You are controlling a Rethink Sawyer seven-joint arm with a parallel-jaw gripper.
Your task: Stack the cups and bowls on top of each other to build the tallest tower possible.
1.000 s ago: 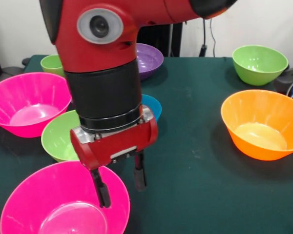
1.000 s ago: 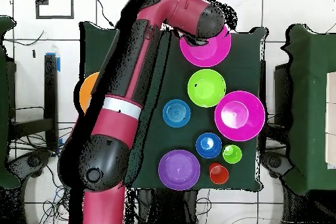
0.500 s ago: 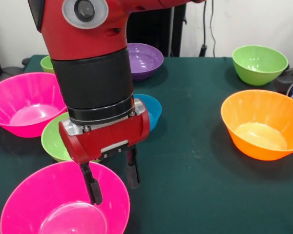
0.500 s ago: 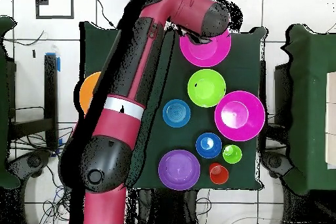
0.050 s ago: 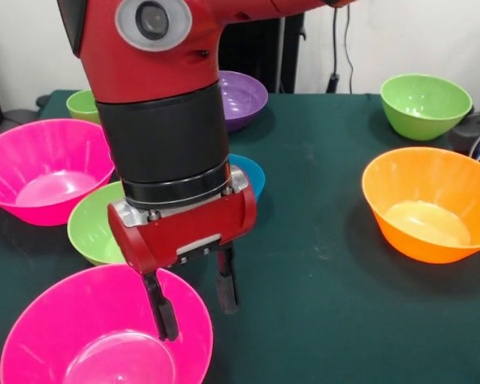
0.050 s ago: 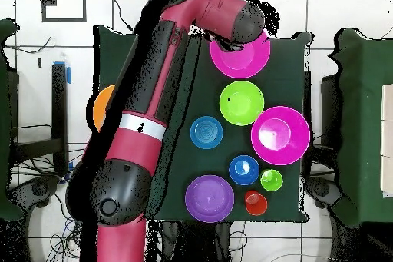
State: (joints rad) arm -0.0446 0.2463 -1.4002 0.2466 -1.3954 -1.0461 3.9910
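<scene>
My gripper is open and hangs over the rim of the near pink bowl, both fingers above it. A second pink bowl sits at the left, with a green bowl between the two. Behind the arm are a blue bowl and a purple bowl. On the right stand an orange bowl and another green bowl. From overhead I see a second blue bowl, the light-green cup and the red cup. No tower shows; each bowl sits singly.
The dark green table cloth has free room between my gripper and the orange bowl. A dark object lies at the right edge behind the orange bowl. Overhead, my arm covers the table's left part.
The gripper swung a little to the left, then came back right to nearly where it began. Its fingers kept the same gap. No bowl moved.
</scene>
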